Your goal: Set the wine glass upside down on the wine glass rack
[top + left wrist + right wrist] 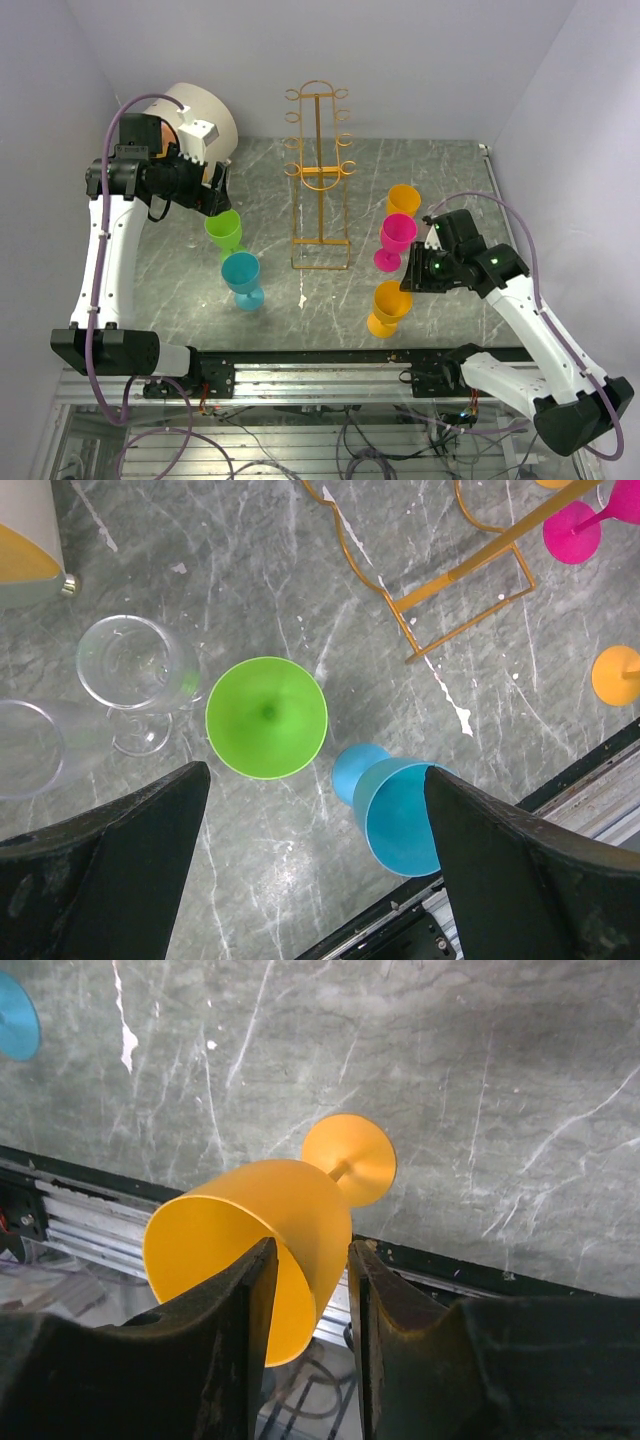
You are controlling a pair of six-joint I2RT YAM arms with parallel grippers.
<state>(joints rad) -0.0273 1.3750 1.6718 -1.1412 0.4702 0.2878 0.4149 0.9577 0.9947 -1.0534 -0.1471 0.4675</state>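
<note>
The orange-yellow wire wine glass rack [320, 170] stands at the middle back; its base also shows in the left wrist view [460, 590]. My right gripper [415, 270] [310, 1250] is closing on the wall of an orange wine glass [388, 305] [270, 1240], one finger inside the cup and one outside. The glass is near the front edge, foot down; I cannot tell if the foot touches the table. My left gripper [215, 200] [315, 780] is open and empty above a green glass [224, 232] [266, 717].
A blue glass [242, 278] [400, 815] stands in front of the green one. A magenta glass [396, 240] and a second orange glass [403, 198] stand right of the rack. Clear glasses [135, 670] and a white cylinder [205, 115] are at the left back.
</note>
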